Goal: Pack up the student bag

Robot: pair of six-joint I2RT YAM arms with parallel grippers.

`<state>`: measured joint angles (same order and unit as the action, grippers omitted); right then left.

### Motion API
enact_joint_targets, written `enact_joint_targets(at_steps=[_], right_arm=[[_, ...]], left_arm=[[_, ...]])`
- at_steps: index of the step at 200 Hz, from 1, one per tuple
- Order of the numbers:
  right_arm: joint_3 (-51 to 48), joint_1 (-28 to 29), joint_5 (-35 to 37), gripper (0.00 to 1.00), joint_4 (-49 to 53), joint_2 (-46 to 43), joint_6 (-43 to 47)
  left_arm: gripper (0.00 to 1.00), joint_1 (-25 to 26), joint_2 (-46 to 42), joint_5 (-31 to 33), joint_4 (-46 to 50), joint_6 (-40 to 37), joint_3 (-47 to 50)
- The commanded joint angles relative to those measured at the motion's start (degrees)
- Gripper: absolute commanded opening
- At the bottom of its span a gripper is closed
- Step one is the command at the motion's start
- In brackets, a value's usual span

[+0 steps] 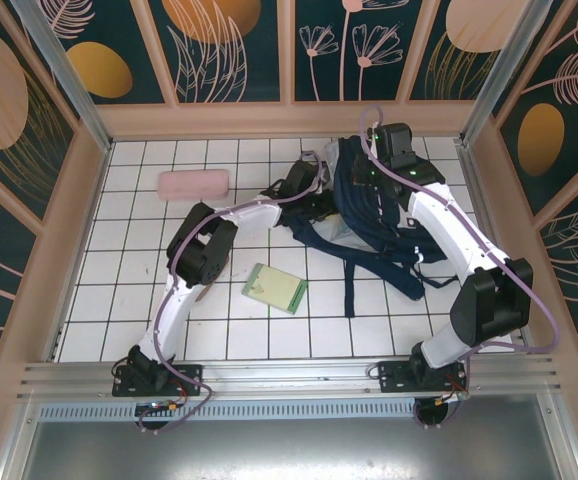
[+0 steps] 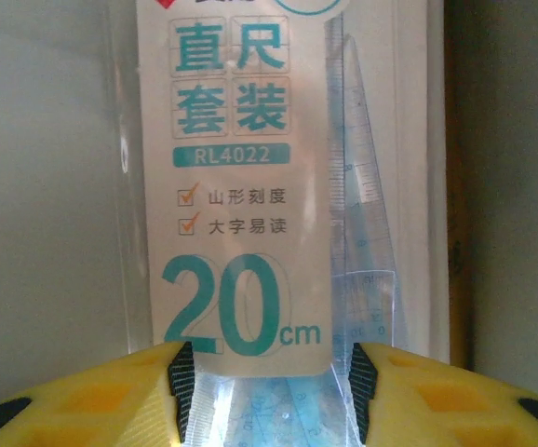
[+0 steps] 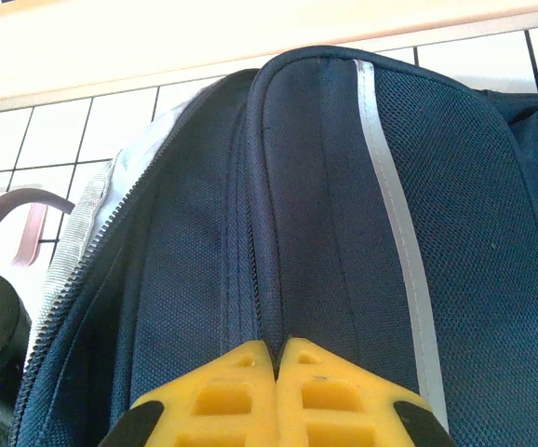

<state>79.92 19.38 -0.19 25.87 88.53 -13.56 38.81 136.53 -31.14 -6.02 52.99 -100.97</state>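
Student bag point(image 1: 369, 215), at 1 o'clock on the table point(image 1: 119, 300), zip open; right gripper point(image 3: 276, 349) pinches its top seam. Left gripper point(image 2: 269, 372), at the bag's 9 o'clock edge, clamps a ruler-set packet point(image 2: 241, 186).

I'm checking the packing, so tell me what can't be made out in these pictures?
Student bag interior: top view, covered by folded fabric and both arms.
Ruler set: left wrist view, top cut off by the frame, lower corners hidden by the left tool; grip unclear.
Green booklet print: top view, too small.
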Motion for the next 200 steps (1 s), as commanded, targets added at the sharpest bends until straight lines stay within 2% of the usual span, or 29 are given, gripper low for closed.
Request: enact_joint_targets(at_steps=[1,48,100,152,200], right_arm=[[-0.7,-0.6,-0.4,0.0,-2.1,-2.2,-0.7],[-1.1,-0.6,-0.4,0.0,-2.3,-2.1,-0.9],[-0.8,-0.6,-0.3,0.0,-2.3,-1.9,-0.8],[-1.1,-1.3,-0.1,0.0,-2.4,-2.3,-0.9],[-1.5,-2.1,0.1,0.0,-2.2,-3.2,-0.7]], left_arm=[[0.5,1.3,1.0,-2.6,-2.7,1.5,-2.7],[0.5,1.9,-0.1,-2.6,-4.8,2.5,-3.2],[0.49,3.7,4.8,-4.5,-3.6,3.9,-9.4],[0.49,4.3,6.2,-5.3,-2.6,4.2,-13.2],[0.55,3.7,-1.9,-0.7,1.0,-1.0,-8.2]])
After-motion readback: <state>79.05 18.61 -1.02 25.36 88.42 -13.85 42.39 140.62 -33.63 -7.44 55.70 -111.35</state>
